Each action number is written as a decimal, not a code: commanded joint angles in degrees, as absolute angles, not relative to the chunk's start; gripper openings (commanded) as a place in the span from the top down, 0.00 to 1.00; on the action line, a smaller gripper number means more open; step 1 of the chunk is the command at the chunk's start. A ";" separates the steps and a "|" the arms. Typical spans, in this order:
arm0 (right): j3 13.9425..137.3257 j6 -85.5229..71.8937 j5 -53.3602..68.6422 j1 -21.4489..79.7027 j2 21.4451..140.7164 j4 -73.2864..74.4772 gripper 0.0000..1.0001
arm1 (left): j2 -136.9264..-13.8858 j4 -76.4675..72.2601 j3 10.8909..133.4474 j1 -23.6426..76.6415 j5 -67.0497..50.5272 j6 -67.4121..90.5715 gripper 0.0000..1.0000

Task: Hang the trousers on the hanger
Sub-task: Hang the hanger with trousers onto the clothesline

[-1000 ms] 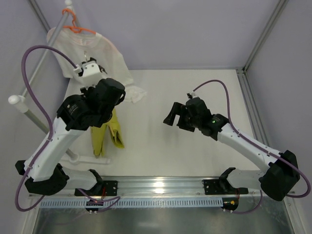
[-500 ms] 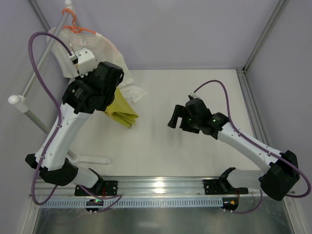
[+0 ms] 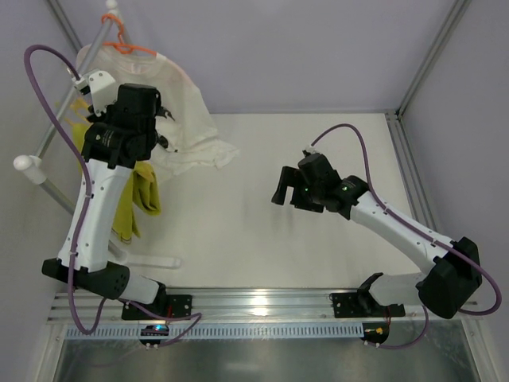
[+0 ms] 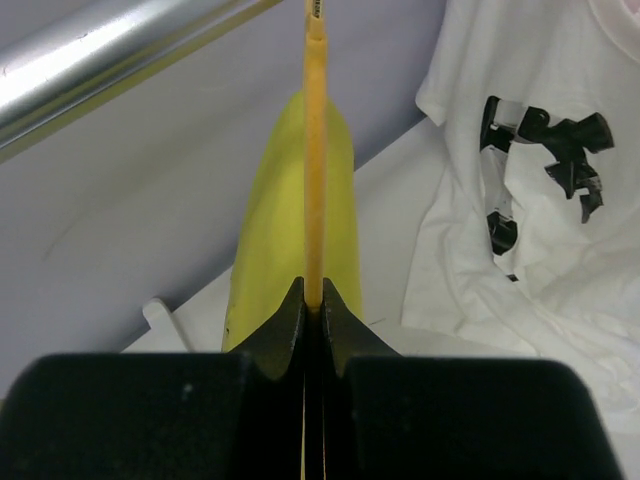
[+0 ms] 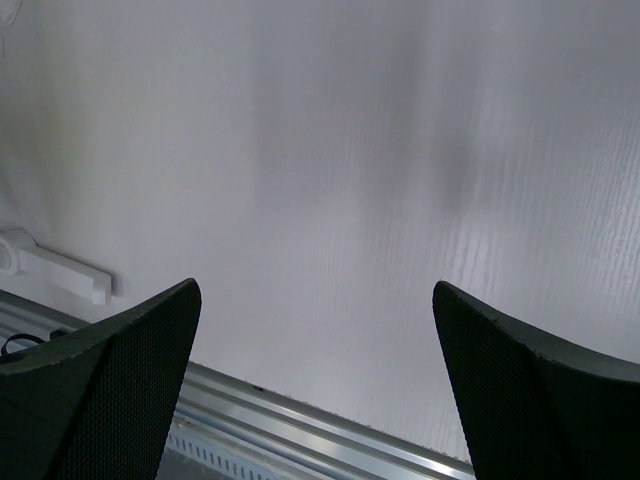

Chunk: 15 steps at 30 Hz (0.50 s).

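**A:** Top external first. We see the trousers (image 3: 145, 189) hanging in a long fold at the left of the frame. They are under the raised left arm (image 3: 91, 215) and close to the rail (image 3: 97, 38). The white T-shirt (image 3: 187, 119) hangs from its orange hanger (image 3: 127, 46) at the upper left.

**B:** So do we call the draping done?

**A:** Nearly, we judge. The cloth is off the table (image 3: 262, 239) and hangs free. What seems left is hooking it on the rail and letting go. Half a second earlier the bundle was nearer the centre-left. Since then the arm has swung up and left, carrying the cloth to the frame's left edge. The right gripper (image 3: 280, 189) sits mid-frame with its jaws spread and empty, and it has hardly shifted.

**B:** And the left wrist view?

**A:** There the left gripper (image 4: 313, 300) is clenched on the hanger (image 4: 314, 150), which we see edge-on running up the middle. The trousers show yellow-green behind it, and as far as we can tell they lie over it. The rail crosses the upper left and the T-shirt fills the right.

**B:** Right wrist?

**A:** We see only bare table between the wide-open fingers.
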<state>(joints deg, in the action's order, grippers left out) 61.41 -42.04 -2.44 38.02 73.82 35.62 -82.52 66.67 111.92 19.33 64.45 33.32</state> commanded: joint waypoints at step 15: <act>63.99 -41.40 -1.50 38.06 74.09 33.84 0.01 | -82.88 54.23 106.79 13.54 53.36 29.18 0.94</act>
<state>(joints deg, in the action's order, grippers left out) 61.73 -42.09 -1.98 38.04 74.17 35.40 -84.77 61.01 106.00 13.63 54.00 31.79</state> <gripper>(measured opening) 0.996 0.040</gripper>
